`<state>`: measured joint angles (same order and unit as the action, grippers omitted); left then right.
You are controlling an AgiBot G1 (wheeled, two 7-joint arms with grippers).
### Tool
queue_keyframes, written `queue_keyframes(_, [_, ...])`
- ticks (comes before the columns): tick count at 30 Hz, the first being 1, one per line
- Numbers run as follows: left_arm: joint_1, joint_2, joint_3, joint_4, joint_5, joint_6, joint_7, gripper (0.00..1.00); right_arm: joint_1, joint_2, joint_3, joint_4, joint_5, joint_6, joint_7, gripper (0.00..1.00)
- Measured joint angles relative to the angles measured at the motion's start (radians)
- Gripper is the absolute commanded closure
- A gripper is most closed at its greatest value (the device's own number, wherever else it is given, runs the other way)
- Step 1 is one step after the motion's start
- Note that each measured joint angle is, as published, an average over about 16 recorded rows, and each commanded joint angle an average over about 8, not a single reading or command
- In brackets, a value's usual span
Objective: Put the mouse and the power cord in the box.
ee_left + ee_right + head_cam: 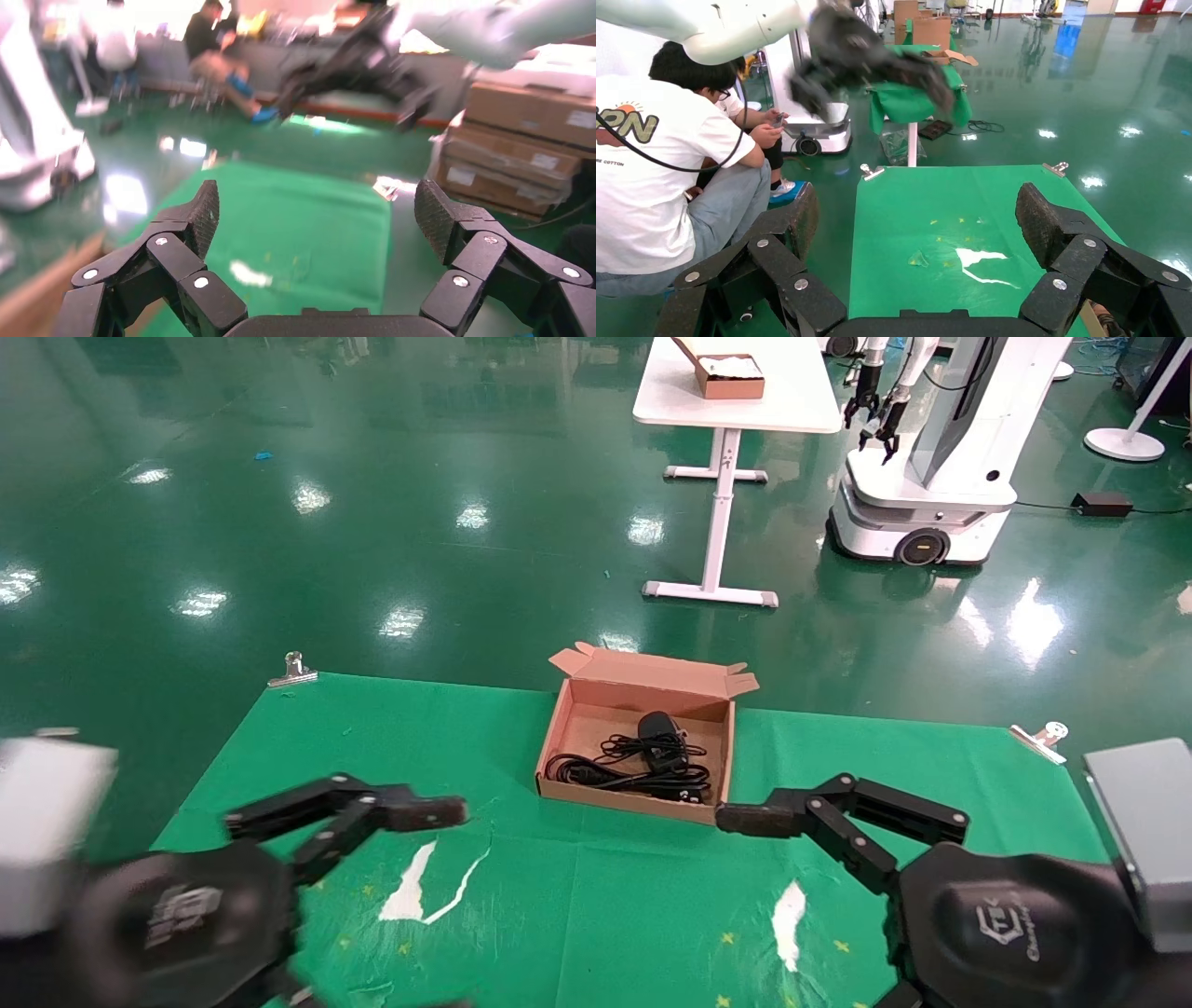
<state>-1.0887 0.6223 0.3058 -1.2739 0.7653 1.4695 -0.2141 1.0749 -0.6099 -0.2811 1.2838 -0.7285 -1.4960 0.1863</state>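
The box [565, 740] sits open at the far middle of my counter [596, 896], lid folded back with its small side flaps out. Inside: the mouse [659, 727], black, toward the far side, its thin cable bunched beside it. The power cord [610, 771] lies coiled in loops along the near half of the box floor, reaching to the right corner. Both rest wholly within the walls.

My left gripper [396, 822] hangs above the near-left part of the counter, well apart from the box; fingers [200, 210] spread wide, nothing between them. My right gripper [801, 822] hangs near-right, one fingertip just off the box's near right corner in the head view; its fingers [1039, 217] also wide and empty.

Counter covered with green cloth, torn in white patches [410, 891] near the front, small yellow stars printed on it. Metal clips [293, 671] pin the far corners.

Room: glossy green floor with lamp glare. A white table [736, 393] stands farther off carrying a smaller brown box with white filling [726, 376]. Another white wheeled robot [931, 458] beside it. A person in a white shirt [659, 175] sits alongside the counter, seen from the right wrist.
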Motion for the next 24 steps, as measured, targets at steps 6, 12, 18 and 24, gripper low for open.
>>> queue_keyframes(6, [0.024,-0.019,-0.044,-0.017,-0.061,0.043,0.034,0.00,-0.001,0.001,0.001,0.000,0.001,0.000,0.000,0.00])
queue_keyframes(12, [0.026,-0.021,-0.048,-0.019,-0.068,0.047,0.036,0.00,-0.001,0.001,0.001,0.000,0.001,-0.001,0.000,0.00])
queue_keyframes(18, [0.021,-0.016,-0.038,-0.015,-0.052,0.037,0.030,0.00,0.000,0.000,0.000,0.000,0.000,0.000,0.000,0.00])
queue_keyframes(24, [0.017,-0.013,-0.031,-0.012,-0.043,0.031,0.027,0.00,0.000,0.000,0.000,0.000,0.000,0.000,0.000,0.00])
